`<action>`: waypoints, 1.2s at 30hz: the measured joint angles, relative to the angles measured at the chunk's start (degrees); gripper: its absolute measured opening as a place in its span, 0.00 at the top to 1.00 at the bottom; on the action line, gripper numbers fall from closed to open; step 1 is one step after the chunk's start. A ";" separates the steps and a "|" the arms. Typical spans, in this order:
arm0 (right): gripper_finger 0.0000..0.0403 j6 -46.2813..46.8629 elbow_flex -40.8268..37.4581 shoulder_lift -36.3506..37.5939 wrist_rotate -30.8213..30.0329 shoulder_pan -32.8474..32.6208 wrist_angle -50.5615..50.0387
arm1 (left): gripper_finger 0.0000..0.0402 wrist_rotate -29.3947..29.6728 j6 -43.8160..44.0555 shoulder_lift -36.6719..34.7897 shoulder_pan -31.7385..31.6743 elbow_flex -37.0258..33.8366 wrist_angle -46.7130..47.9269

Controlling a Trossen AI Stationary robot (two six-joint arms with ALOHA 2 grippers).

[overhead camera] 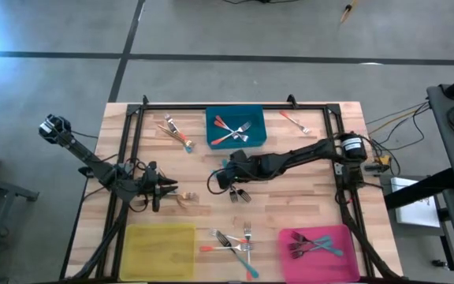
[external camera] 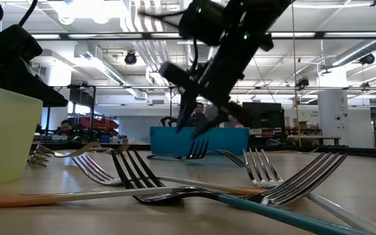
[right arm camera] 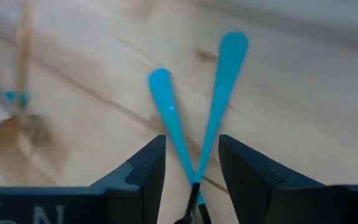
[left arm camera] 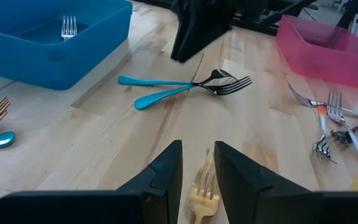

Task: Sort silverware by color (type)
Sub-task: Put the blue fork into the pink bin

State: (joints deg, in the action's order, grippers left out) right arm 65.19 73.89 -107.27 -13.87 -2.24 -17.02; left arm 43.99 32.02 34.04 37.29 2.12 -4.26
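Two teal-handled forks (right arm camera: 219, 93) lie crossed on the table's middle (overhead camera: 240, 194). My right gripper (right arm camera: 192, 155) is open above them, a finger on each side of the crossing, and reaches in from the right (overhead camera: 221, 180). An all-gold fork (left arm camera: 202, 186) lies flat on the wood left of the middle (overhead camera: 184, 199). My left gripper (left arm camera: 199, 155) is slightly open, well above it. Red-orange forks lie in the blue bin (overhead camera: 235, 128), and teal ones in the pink bin (overhead camera: 321, 246).
The yellow bin (overhead camera: 161, 251) sits at the near left. A loose heap of forks (overhead camera: 235, 243) lies between it and the pink bin. More forks lie left of the blue bin (overhead camera: 176, 131) and right of it (overhead camera: 295, 122). A black frame runs round the table.
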 joint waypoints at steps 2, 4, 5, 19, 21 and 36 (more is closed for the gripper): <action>0.66 1.92 -0.02 -1.65 1.01 0.02 0.59 | 0.81 0.00 0.00 -0.01 0.01 0.00 0.01; 0.67 2.34 -0.02 -2.88 1.47 0.02 1.44 | 0.81 0.00 0.01 -0.02 0.00 -0.01 0.01; 0.67 2.49 -0.01 -3.44 1.47 0.04 1.49 | 0.81 0.00 -0.01 -0.02 -0.02 -0.01 0.01; 0.78 1.89 2.05 -7.62 1.78 0.28 0.43 | 0.81 0.00 0.01 0.00 0.01 -0.01 -0.01; 0.81 1.26 2.08 -7.62 1.66 0.39 -0.12 | 0.81 0.00 0.01 -0.02 0.00 0.01 -0.01; 0.82 -1.29 1.88 -7.21 2.60 0.52 -1.47 | 0.81 0.00 0.01 0.00 0.00 0.00 -0.01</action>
State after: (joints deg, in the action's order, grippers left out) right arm 63.90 75.77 -114.49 -11.27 -1.72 -18.48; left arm 43.99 32.03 34.04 37.29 2.11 -4.27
